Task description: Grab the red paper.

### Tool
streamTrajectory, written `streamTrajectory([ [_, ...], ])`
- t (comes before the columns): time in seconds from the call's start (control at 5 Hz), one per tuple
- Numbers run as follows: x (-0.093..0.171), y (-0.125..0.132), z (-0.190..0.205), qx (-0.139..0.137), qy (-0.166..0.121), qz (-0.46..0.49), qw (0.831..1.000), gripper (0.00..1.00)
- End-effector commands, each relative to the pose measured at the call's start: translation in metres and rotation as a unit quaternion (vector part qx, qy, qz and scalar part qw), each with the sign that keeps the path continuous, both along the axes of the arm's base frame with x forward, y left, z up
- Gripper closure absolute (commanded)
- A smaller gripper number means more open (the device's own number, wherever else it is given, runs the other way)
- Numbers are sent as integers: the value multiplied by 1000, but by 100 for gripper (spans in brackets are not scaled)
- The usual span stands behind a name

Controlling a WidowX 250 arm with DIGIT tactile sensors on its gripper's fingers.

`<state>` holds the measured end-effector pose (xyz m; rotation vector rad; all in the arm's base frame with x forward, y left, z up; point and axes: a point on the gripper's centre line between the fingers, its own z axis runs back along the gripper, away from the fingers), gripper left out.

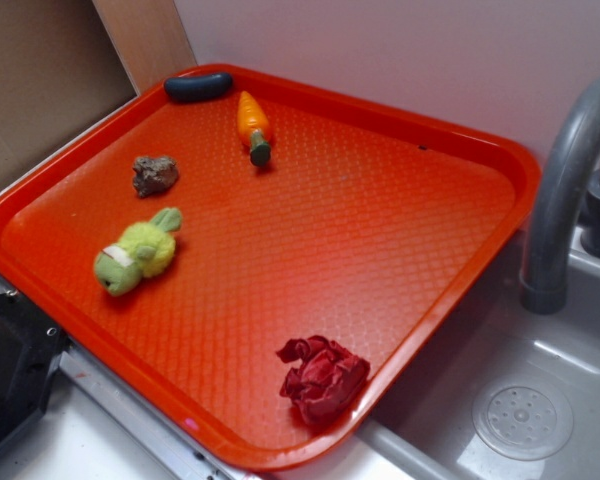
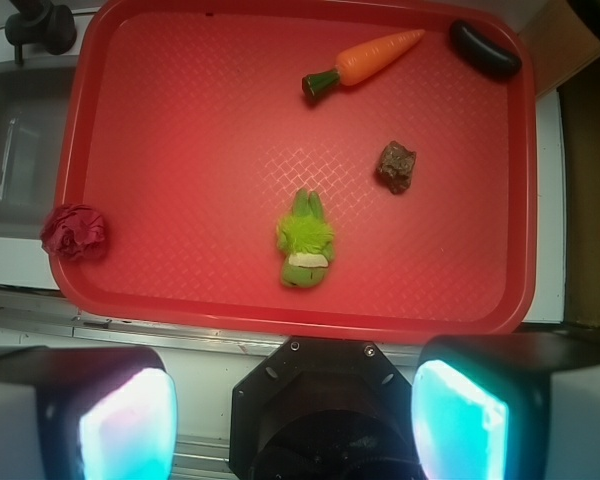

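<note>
Exterior view. A large orange-red plastic tray with a textured floor lies tilted across the frame, its right part overhanging a grey sink with a round drain cover. The crumpled dark crimson wad of red paper sits on the tray floor in the near corner, close against the rim on the sink side. A small green plush toy lies near the left rim; a lumpy grey-brown rock lies just beyond it, apart from it. An orange toy carrot with a green stem end lies farther back, and a short black rounded object rests against the far rim. A curved grey faucet stands at the right. My hand does not appear in this view.

Wrist view. I look straight down from well above the tray. My hand fills the lower edge; its two fingers, with glowing cyan pads, stand wide apart and hold nothing. The red paper lies at the tray's left rim, well to the left of my hand and apart from every other item. The plush toy lies near centre, the rock to its upper right, the carrot and black object near the top. White counter shows below the tray.
</note>
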<state>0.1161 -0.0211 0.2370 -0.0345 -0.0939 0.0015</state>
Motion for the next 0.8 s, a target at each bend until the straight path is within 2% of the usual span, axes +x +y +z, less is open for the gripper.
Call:
streamTrajectory([
  [0.0,0,0,0,0,0,0,1000,0],
  [0.2,10,-13,-8,-16,-10,24,1000,0],
  [0.6,32,-51,-38,-85,-27,49,995,0],
])
